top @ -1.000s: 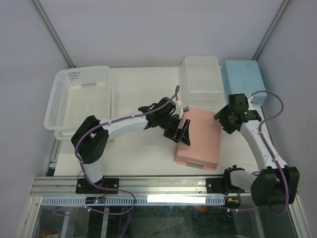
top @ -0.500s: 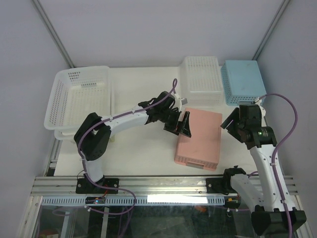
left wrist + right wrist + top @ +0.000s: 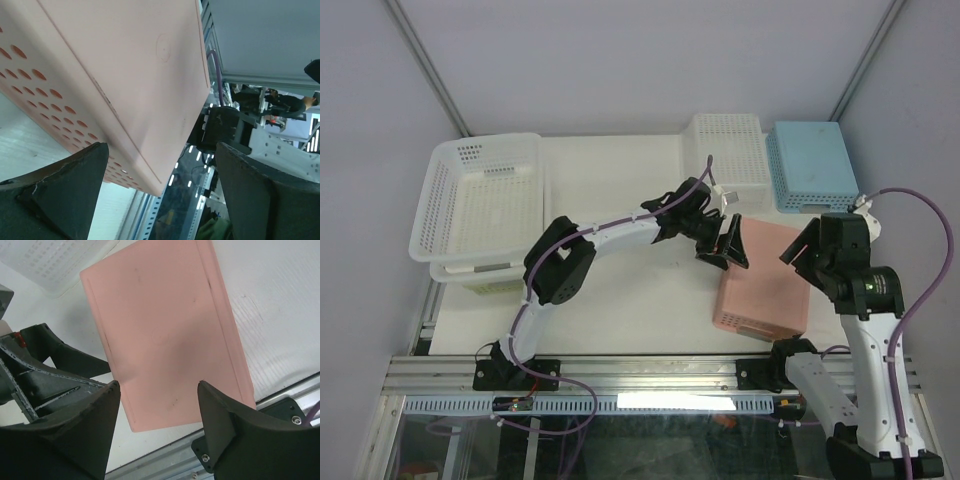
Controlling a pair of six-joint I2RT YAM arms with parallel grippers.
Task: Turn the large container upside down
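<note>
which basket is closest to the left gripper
The pink basket, base up right beside the left gripper; the blue basket and small white basket sit farther back, the large container far left.

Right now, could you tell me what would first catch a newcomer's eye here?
A pink perforated plastic basket lies upside down toward the right front, the left arm's jaws open beside its left edge. The large white perforated plastic basket sits upright at far left.
</note>
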